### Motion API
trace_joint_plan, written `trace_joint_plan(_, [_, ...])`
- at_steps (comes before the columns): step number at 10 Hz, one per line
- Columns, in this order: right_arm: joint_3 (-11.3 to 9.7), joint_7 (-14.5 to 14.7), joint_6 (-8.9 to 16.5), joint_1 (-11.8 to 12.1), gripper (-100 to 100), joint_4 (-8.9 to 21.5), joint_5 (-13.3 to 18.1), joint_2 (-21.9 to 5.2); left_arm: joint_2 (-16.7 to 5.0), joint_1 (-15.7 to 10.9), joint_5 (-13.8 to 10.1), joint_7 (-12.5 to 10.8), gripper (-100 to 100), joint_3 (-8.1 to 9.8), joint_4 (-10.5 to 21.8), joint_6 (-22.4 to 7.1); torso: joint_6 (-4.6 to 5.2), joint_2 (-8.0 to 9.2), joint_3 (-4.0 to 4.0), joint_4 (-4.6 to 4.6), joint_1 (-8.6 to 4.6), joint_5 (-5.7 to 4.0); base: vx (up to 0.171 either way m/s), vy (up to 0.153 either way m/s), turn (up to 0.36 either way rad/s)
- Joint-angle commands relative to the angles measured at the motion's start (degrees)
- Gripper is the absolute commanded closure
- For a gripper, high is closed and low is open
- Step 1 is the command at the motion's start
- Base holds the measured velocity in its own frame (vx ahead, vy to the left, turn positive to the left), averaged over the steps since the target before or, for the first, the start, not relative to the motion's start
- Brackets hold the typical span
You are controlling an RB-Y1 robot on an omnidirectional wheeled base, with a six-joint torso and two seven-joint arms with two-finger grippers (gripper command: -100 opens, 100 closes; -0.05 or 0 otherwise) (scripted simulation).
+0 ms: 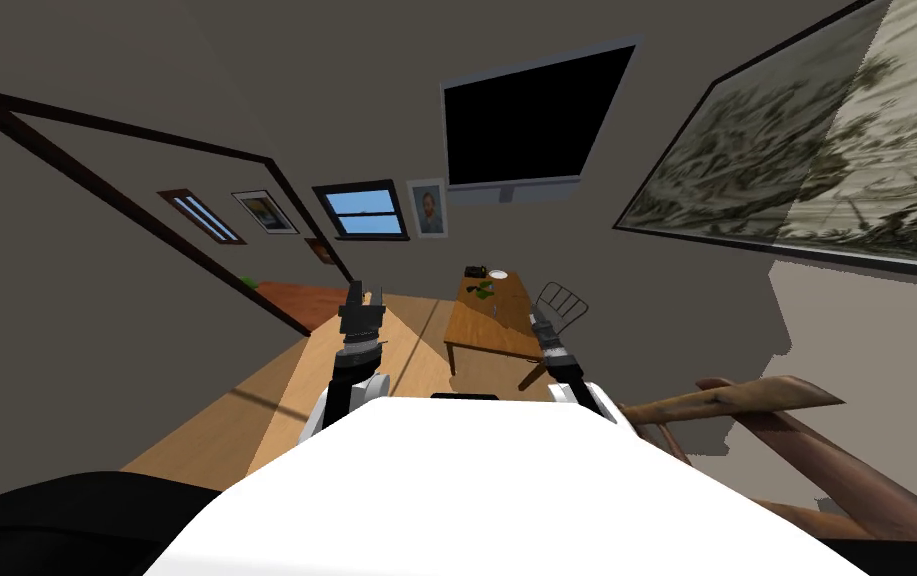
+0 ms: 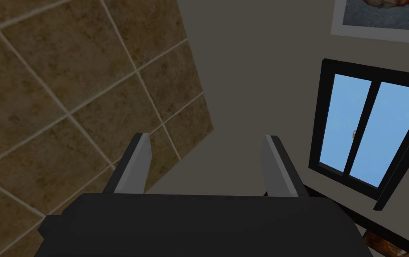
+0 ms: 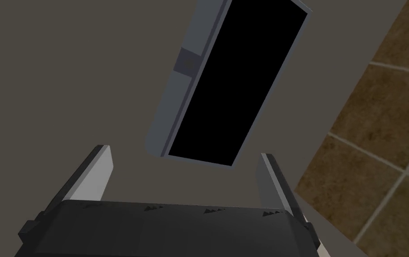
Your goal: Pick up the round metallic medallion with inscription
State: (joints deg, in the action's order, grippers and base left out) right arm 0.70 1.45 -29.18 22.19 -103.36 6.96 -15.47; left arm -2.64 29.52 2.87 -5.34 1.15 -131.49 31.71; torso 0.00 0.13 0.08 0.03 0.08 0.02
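**Pickup not begun: table well ahead**

Nothing is held. The left end effector (image 2: 206, 138) and right end effector (image 3: 184, 151) both have their fingers spread and empty, aimed up at walls. The table (image 1: 486, 330) lies well ahead of both. The medallion is too small to pick out, and is likely among the small things (image 1: 483, 290) at its far end. Approach, reach and grasp are all left to do. Open floor (image 1: 276, 400) runs ahead of the left end effector. A chair (image 1: 558, 300) stands just beyond the right one, with wooden beams (image 1: 746, 400) out to its side.

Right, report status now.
Left gripper open, right gripper open, both empty. Medallion not told apart among small items on wooden table ahead. Chair at table's right side.
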Motion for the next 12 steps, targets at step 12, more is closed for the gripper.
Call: trace_joint_plan(12, [1.3, 0.3, 1.8, -4.2, -100, 19.2, 7.1, -6.0, 0.0, 0.0, 0.0, 0.0, 0, 0.01, 0.0, 0.0, 0.05, -0.09, -0.05, -0.02, -0.04, -0.01, -0.015, 0.028, 0.141])
